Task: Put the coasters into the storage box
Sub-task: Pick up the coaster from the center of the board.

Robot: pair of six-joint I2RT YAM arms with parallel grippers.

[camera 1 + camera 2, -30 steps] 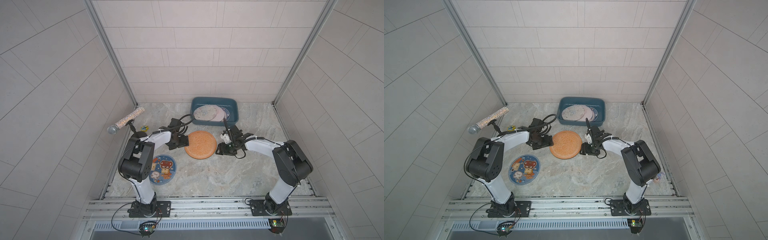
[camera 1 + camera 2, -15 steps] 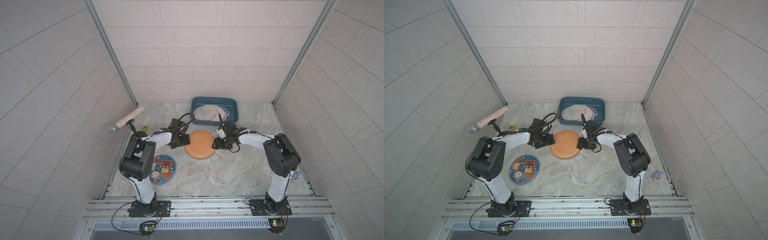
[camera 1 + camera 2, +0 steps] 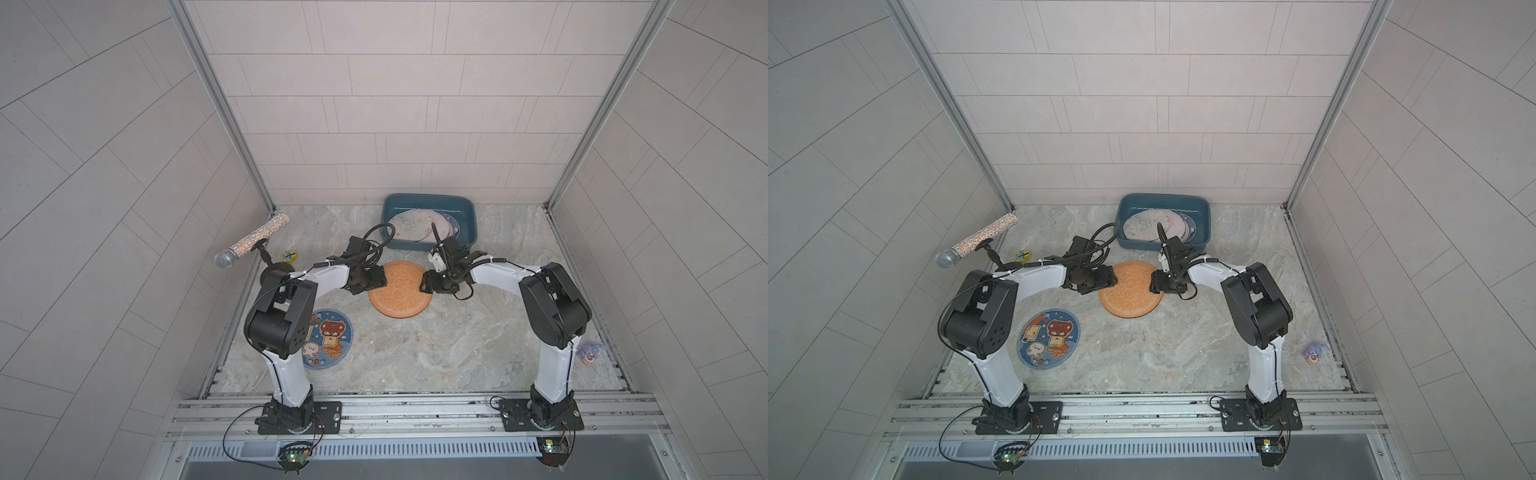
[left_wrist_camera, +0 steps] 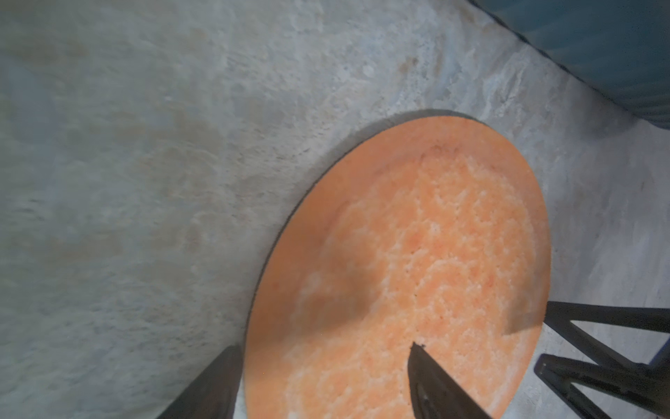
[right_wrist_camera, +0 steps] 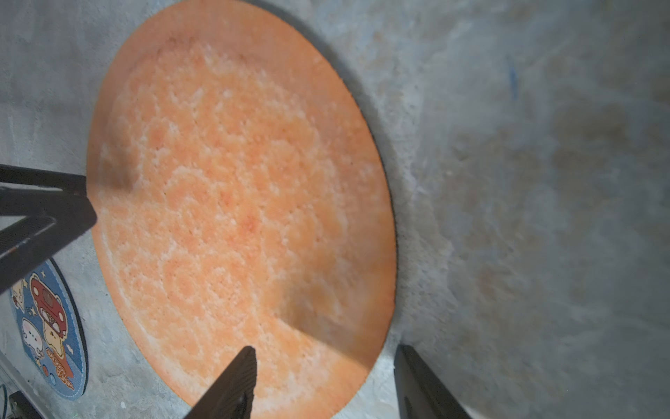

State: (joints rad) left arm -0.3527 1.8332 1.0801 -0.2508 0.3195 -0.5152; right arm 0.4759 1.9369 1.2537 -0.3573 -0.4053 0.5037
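Straddling the orange coaster (image 3: 399, 289) at opposite edges, left end effector (image 4: 324, 346) and right end effector (image 5: 326, 347) stand apart; pinch squarely, lift level.

Box (image 3: 428, 198) at back of table (image 3: 415, 353), stack of coasters (image 3: 411, 224) in it. Middle coaster (image 3: 400, 293) lies flat just in front, between left gripper (image 3: 383, 281) and right gripper (image 3: 424, 286). Another coaster (image 3: 330, 338) lies front-left, well apart.

place: robotics lab cell | signs: pale panelled walls (image 3: 395, 104) boxing a marble-look tabletop (image 3: 436, 353) — aluminium rail (image 3: 415, 409) carrying bolted arm bases (image 3: 291, 415), bare circuit board (image 3: 550, 448)
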